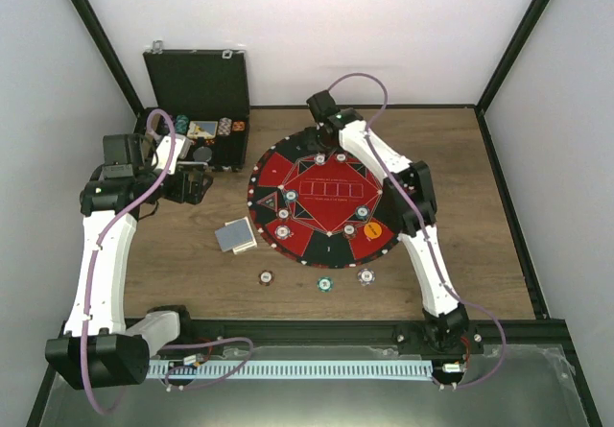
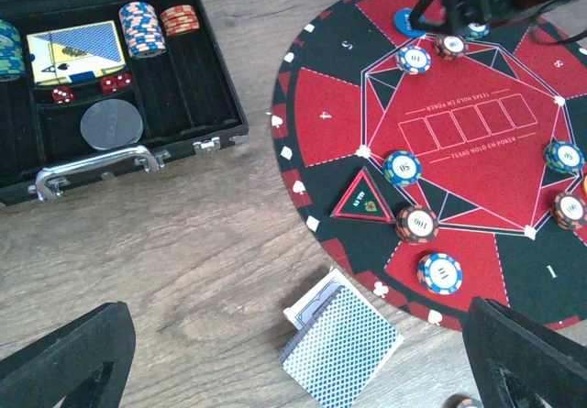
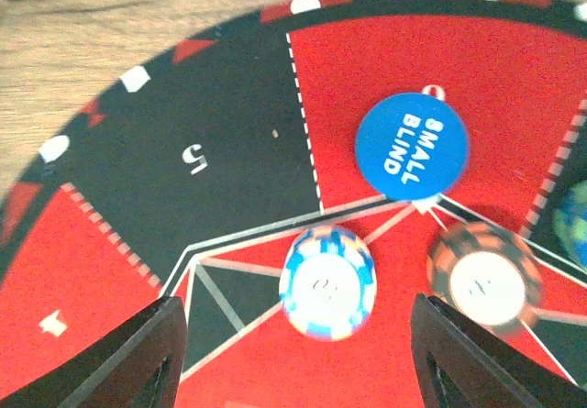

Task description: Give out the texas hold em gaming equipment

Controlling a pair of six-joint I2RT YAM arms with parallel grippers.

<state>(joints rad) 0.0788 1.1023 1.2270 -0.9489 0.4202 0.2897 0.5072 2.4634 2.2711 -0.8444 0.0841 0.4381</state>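
Wood-grain counter (image 1: 460,177), white walls round it, black frame posts at corners. Round red/black mat (image 1: 326,251) laid mid-counter; open black case (image 1: 197,82) at far L.

R arm (image 1: 427,254): up from near-R base, elbow bent beside mat's R rim, forearm angled back L over mat's far edge. R end effector (image 3: 295,312) pointed down over far part of mat, fingers (image 3: 138,353) spread, gripping nothing. Beneath it, wrist view: blue disc (image 3: 411,145) marked SMALL BLIND, flat on red sector; blue-white chip (image 3: 327,281) between fingers, touching neither; orange-rimmed chip (image 3: 484,278) blurred, close by one finger, contact not resolvable.

L arm (image 1: 104,245): up from near-L base, elbow high at L, wrist turned in toward mat. L end effector (image 2: 301,305) between case and mat, above counter, fingers spread wide, empty.

Deck (image 1: 235,236) w/ grey-blue backs on counter just off mat's L rim, cards slightly skewed. Orange disc (image 1: 371,228) on mat near R rim. More chips ringed on mat. Three chips (image 1: 324,284) off mat on counter, near side. Chip stacks (image 2: 140,28) in case.
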